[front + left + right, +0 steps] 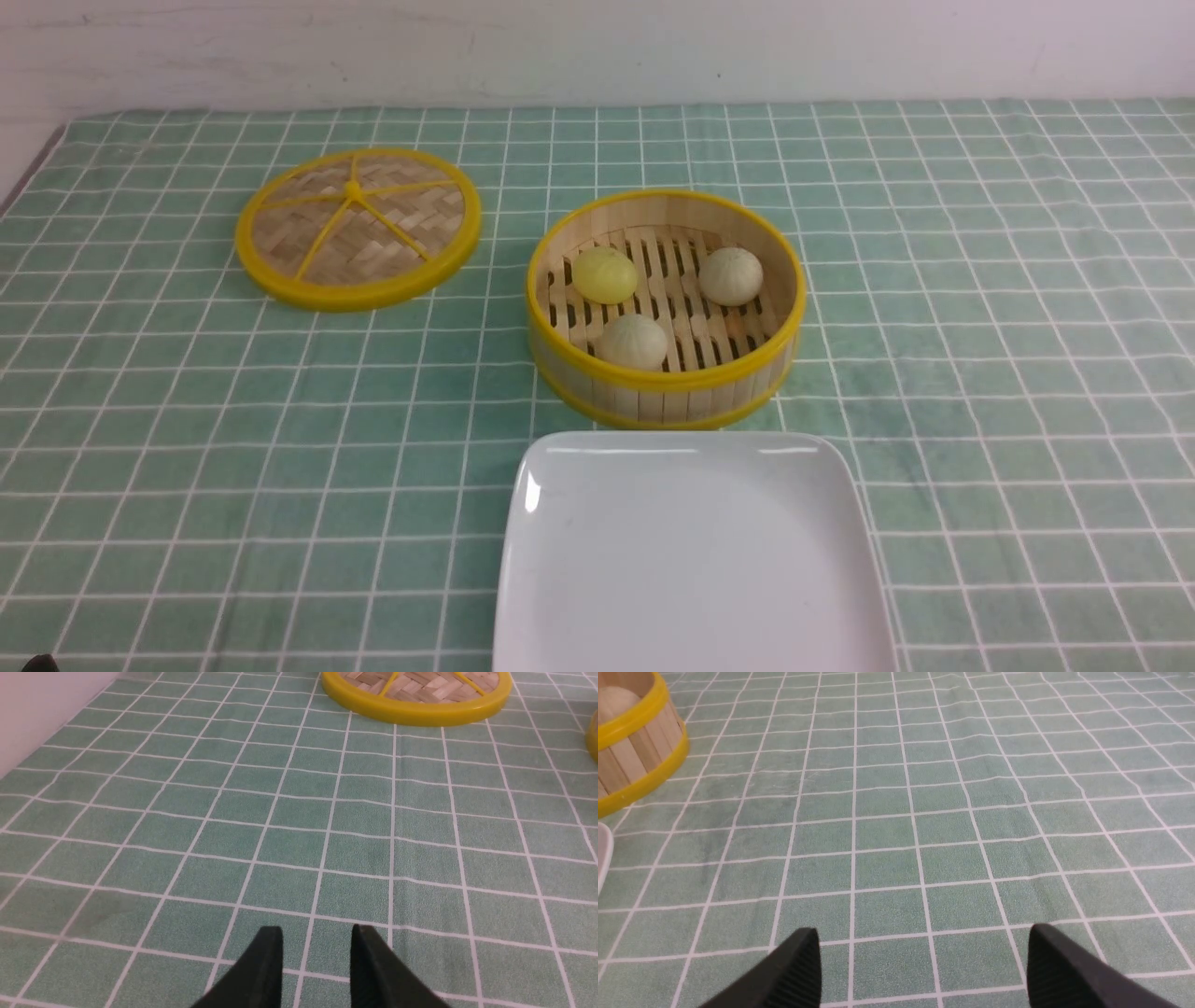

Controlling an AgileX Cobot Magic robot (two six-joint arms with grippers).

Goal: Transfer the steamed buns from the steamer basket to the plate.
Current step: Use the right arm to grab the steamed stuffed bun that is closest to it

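Left gripper [316,952] and right gripper [924,956] are being held open; likely soft steamed buns [633,342] inside steamer basket [672,394] should be pinched gently sideways

The left gripper [316,929] shows two matte black fingers [261,970], wedge-shaped and narrowing to blunt tips, with plain faces. The right gripper [923,929] has the same black tapered fingers [794,970], with fine ribbing across their inner pads.
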